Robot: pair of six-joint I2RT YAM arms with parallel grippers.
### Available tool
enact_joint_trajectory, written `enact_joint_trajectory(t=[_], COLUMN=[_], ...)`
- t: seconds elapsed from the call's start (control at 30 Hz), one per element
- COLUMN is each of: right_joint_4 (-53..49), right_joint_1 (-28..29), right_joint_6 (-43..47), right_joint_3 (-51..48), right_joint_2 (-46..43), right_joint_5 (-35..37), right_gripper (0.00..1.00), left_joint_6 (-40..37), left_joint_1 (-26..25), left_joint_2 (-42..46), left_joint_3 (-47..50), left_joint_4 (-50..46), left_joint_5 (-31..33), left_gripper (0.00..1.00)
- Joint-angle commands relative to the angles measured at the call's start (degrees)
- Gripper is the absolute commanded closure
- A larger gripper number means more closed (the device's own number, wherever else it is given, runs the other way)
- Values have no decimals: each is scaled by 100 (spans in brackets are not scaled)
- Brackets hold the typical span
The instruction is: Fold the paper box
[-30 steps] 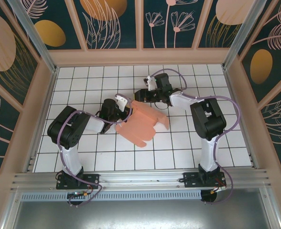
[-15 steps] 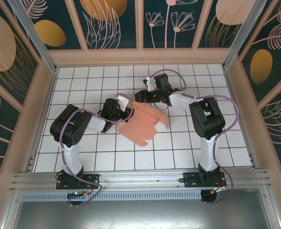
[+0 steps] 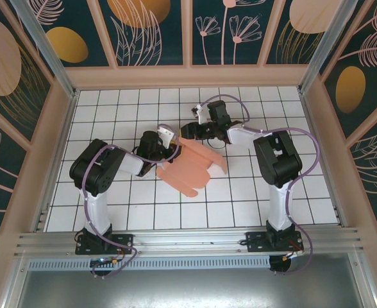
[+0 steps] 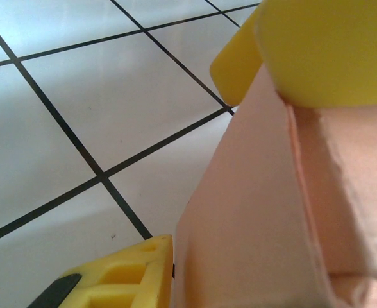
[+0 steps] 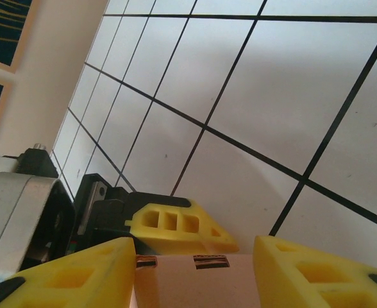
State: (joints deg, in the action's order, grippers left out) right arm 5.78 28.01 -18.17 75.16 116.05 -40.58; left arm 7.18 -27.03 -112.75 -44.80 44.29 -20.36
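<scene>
The salmon-pink paper box lies partly folded on the white tiled floor, its rounded flaps pointing toward the near side. My left gripper is at its far left corner. In the left wrist view its yellow fingers press a folded pink wall between them. My right gripper is at the box's far edge. Its two yellow fingers flank a pink panel with two slots, touching it on both sides. The left gripper's finger shows just behind that panel.
White tiles with black grid lines spread all around the box. Low beige walls enclose the floor. Both forearms reach inward over the tiles toward the box, and an aluminium rail runs along the near edge.
My left gripper has barely moved, and the box lies in about the same place. The right gripper has stayed almost still.
</scene>
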Motion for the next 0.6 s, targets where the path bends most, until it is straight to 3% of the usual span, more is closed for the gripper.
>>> enact_joint_trajectory(t=[0.0, 0.27, 0.3, 0.4, 0.57], right_joint_4=[-98, -85, -81, -59, -59], right_joint_1=[33, 24, 25, 24, -14], right_joint_6=[-114, -185, -203, -241, -270], right_joint_3=[-185, -195, -187, -171, -168], right_joint_2=[142, 130, 133, 137, 86], right_joint_5=[-205, -222, -227, -258, -218], right_gripper=[49, 49, 49, 49, 48], left_joint_6=[199, 416, 424, 448, 390], left_joint_1=[-31, -27, -31, -27, -31], left_joint_2=[-152, -229, -220, -219, -204], left_joint_3=[-179, -214, -214, -231, -222], left_joint_4=[95, 308, 317, 315, 221], left_joint_5=[6, -134, -145, -194, -223], left_gripper=[78, 76, 78, 100, 100])
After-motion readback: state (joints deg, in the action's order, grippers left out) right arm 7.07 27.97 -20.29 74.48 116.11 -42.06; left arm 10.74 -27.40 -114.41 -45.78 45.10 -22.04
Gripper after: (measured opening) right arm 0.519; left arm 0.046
